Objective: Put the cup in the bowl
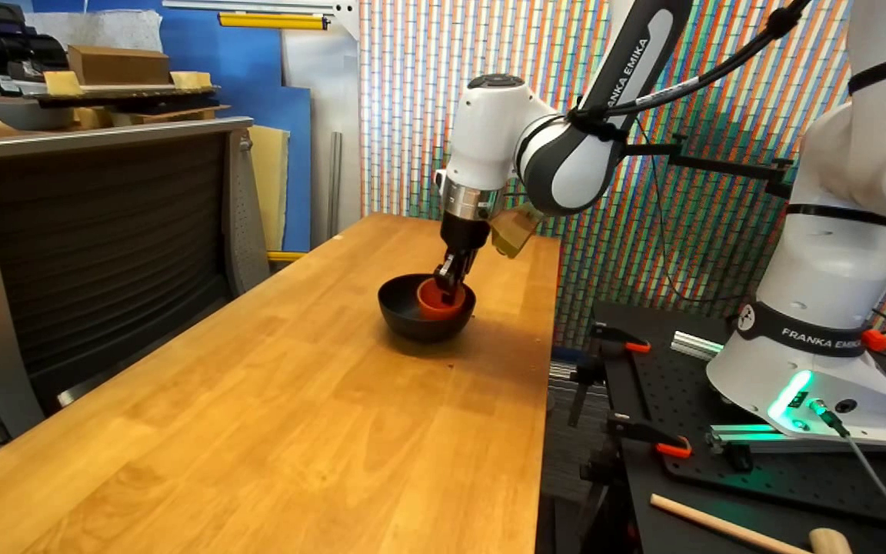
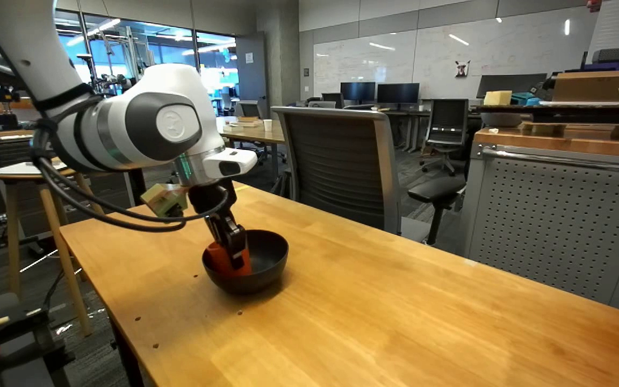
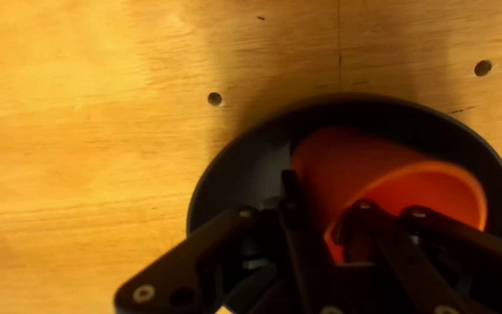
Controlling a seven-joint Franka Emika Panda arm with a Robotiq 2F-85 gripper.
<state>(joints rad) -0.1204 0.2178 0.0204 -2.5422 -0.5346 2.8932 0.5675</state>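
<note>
Within the black bowl (image 1: 411, 326), on the wooden surface (image 1: 320, 423): one orange-red cup (image 1: 435, 309). Fingers (image 3: 292, 196) straddling its wall; clamped or loose, cannot tell. Likely hazard: incomplete release, a rising arm then tipping or lifting the cup out.

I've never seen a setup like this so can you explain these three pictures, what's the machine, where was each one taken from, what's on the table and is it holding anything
The machine is a robot arm ending in a two-fingered pincer. Two pictures come from cameras outside the robot, viewing it from different places. The close-up comes from a camera on its wrist, looking down past the pincer.

On the wooden table stands a shallow black bowl, with a small orange-red cup inside it. The pincer's fingers straddle the cup's wall, one inside and one outside. Whether they are gripping it, and whether the cup touches the bowl's bottom, I can't tell.
</note>
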